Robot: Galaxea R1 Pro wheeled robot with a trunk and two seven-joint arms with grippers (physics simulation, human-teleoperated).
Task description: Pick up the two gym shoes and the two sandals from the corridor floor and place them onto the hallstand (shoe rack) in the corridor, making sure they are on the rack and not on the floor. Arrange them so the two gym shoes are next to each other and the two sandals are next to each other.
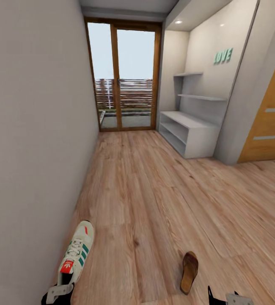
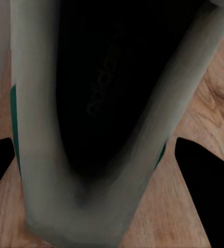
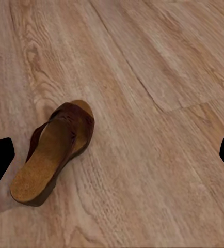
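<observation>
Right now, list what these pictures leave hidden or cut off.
- Gym shoe: heel hidden behind the left gripper in the head view; the left wrist view is too close to show the whole shoe.
- Right gripper: cut by the head view's bottom edge.
- Hallstand: shelf slots too far to check inside.

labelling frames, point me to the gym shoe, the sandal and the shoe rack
gym shoe [image 1: 77, 253]: head view, on its laces
sandal [image 3: 52, 152]: right wrist view, on its tan footbed
shoe rack [image 1: 184, 120]: head view, on its broad low top
</observation>
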